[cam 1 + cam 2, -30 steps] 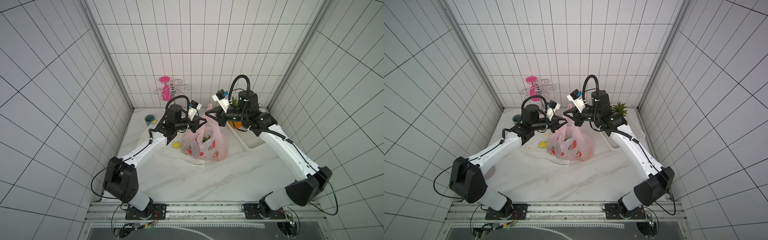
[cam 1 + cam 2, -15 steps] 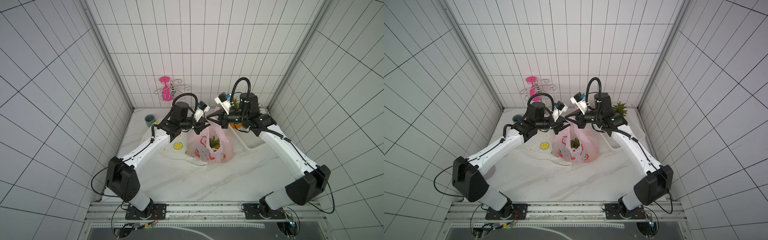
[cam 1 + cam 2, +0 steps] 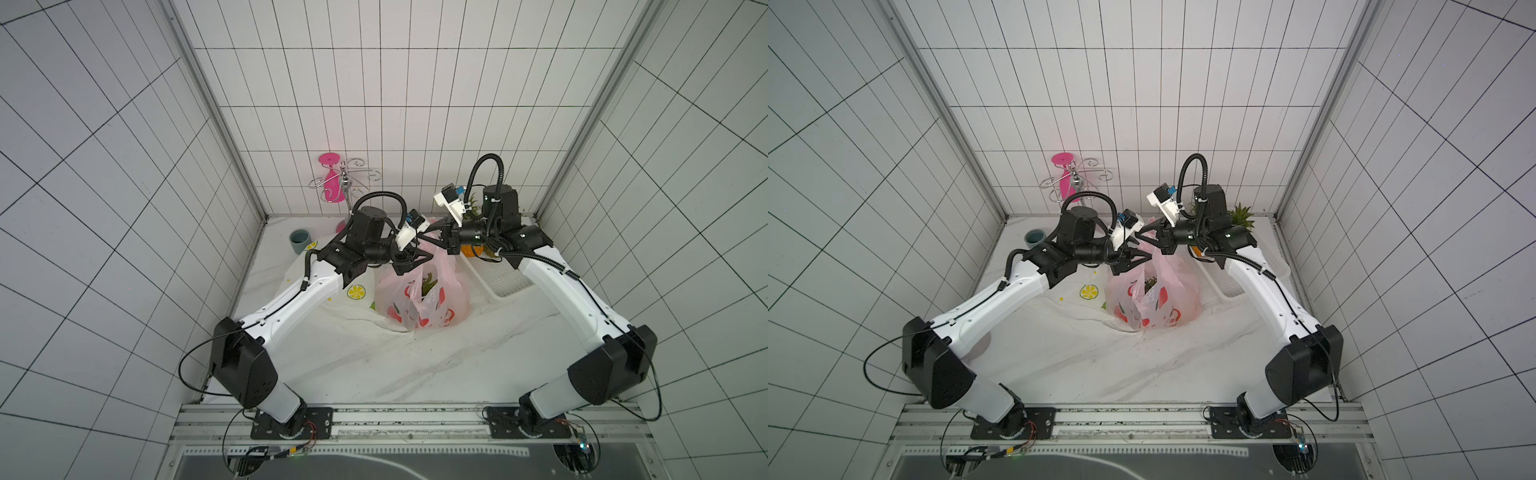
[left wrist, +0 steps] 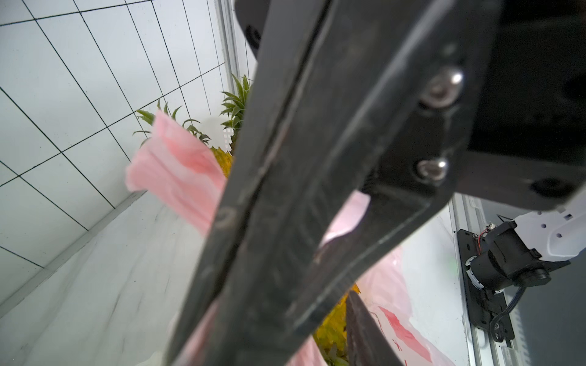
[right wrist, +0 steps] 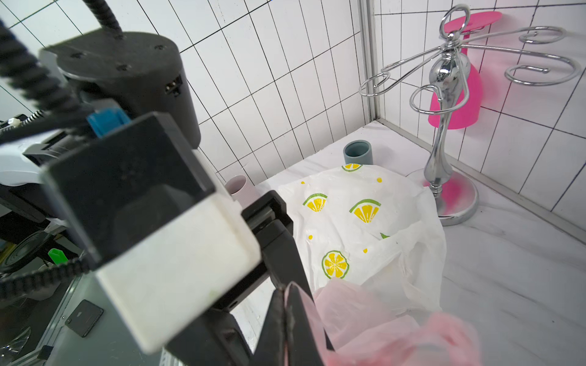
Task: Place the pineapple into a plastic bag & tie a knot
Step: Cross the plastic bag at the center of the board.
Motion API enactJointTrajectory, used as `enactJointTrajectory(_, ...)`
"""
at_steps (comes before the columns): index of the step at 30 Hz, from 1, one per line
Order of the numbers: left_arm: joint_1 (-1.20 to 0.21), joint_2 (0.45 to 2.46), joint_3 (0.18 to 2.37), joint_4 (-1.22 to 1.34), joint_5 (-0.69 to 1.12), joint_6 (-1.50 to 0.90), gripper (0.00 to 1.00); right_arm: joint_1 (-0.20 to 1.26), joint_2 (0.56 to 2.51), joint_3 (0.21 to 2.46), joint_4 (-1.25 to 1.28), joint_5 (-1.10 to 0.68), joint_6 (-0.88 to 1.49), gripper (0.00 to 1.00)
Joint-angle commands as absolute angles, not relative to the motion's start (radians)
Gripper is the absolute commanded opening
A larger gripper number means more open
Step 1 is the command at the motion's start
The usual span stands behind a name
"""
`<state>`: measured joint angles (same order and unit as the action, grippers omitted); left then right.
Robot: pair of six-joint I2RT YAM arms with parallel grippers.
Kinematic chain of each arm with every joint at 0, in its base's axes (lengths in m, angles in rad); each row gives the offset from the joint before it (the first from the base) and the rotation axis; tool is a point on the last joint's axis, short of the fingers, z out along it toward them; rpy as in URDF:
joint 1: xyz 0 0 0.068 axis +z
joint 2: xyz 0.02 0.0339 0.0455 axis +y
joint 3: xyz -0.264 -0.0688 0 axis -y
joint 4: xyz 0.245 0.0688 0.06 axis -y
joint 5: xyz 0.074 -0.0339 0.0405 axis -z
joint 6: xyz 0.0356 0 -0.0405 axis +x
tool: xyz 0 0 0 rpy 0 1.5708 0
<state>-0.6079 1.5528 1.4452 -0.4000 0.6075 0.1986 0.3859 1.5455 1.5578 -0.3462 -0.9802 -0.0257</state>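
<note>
Against the far wall, left of centre: a chrome glass rack (image 3: 345, 195) with curled arms, one pink glass (image 3: 331, 189) hung upside down from it. Just left of that, a teal cup (image 3: 299, 241), upright. Nearer along the left wall, a mauve cup (image 5: 240, 189) (plain only from the right wrist). Crumpled on the marble table (image 3: 374, 374), a white lemon-print bag (image 3: 357, 293). Far right, a white slotted tray (image 3: 507, 285).

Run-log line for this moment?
pineapple: inside pink plastic bag | left gripper: open | right gripper: shut on bag handle | knot: not yet tied
</note>
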Motion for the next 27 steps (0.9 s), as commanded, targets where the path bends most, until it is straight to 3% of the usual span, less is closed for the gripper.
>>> enactJointTrajectory(1,-0.606,1.54,1.488,-0.456,0.651,0.234,0.44,0.379,1.561,1.521,-0.332,-1.028,-0.054,0.0)
enactJointTrajectory(7,-0.559,1.571,1.523,-0.431,0.82,0.157,0.5,0.379,1.583,1.537,-0.343,-1.041,-0.06,0.0)
enactJointTrajectory(14,-0.58,1.595,1.506,-0.376,0.775,0.135,0.53,0.407,1.588,1.52,-0.24,-1.058,0.013,0.0)
enactJointTrajectory(19,-0.588,1.582,1.41,-0.174,0.778,0.028,0.52,0.438,1.598,1.526,-0.222,-1.05,0.045,0.0)
enactJointTrajectory(27,-0.587,1.542,1.294,0.098,0.762,-0.125,0.36,0.442,1.598,1.509,-0.22,-1.046,0.064,0.0)
